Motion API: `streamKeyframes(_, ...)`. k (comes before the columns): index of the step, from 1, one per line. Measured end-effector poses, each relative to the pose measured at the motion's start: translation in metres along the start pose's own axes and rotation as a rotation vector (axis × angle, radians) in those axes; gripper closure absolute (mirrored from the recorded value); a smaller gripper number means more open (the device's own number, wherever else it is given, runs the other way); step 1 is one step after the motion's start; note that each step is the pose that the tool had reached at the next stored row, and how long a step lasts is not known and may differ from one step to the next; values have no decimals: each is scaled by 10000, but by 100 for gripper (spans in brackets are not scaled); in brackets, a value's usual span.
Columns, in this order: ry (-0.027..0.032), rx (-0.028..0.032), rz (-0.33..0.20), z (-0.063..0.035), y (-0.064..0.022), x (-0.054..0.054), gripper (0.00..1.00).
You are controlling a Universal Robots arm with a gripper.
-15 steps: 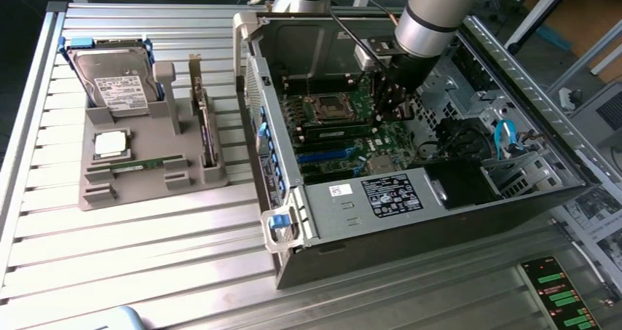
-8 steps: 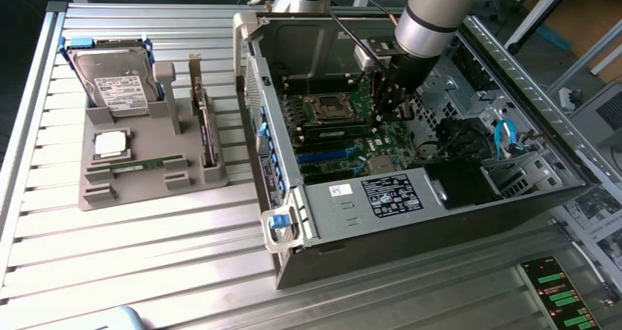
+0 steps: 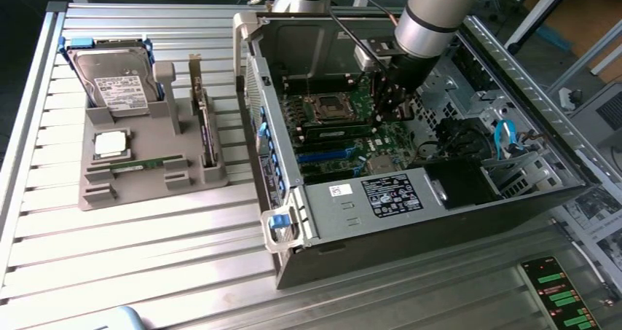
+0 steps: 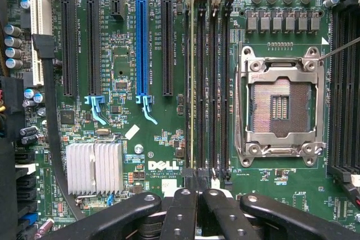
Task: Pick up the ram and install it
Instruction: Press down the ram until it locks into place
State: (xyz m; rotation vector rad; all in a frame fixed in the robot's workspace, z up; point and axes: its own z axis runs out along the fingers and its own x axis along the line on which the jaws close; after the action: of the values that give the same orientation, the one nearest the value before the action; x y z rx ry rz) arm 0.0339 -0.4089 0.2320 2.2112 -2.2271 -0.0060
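End effector (image 4: 197, 192): mine, black, two-fingered, clenched with the fingertips pressed together and nothing between them. In the exterior view it (image 3: 392, 111) hangs inside the open computer case (image 3: 291, 221), above the motherboard (image 4: 129, 122).

Item 1, ram (image 4: 192, 82): seen edge-on in the wrist view as a thin pale strip standing in one of the black memory slots (image 4: 216, 82), beside the processor socket (image 4: 279, 108). My shut fingertips sit over one end of that slot row. I cannot tell whether they touch the stick. In the exterior view it (image 3: 336, 131) lies long and dark between the socket (image 3: 324, 105) and the blue expansion slot (image 3: 325, 155).

Item 2, processor socket: metal frame, vacant, contacts showing.

Item 3, expansion slots: several black, one blue (image 4: 142, 37), one white (image 4: 37, 26).

Item 4, heatsink (image 4: 94, 168): silver, finned, near my fingers.

Item 5, grey holder (image 3: 146, 191): on the slatted metal desk (image 3: 146, 257), at the exterior view's left, well apart from the case. It carries:
- hard drive (image 3: 116, 82), leaning upright in a blue frame;
- square silver processor chip (image 3: 110, 144), lying flat;
- spare memory stick (image 3: 136, 164), green, lying across two supports;
- expansion card (image 3: 204, 126), standing on edge with its metal bracket up.
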Motion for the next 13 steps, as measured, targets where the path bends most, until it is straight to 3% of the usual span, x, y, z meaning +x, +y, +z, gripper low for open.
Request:
streamKeyframes(7, -7, 1, 0, -9, 0, 0, 90)
streamKeyframes(13, 0, 0, 0, -80, 0, 0, 90)
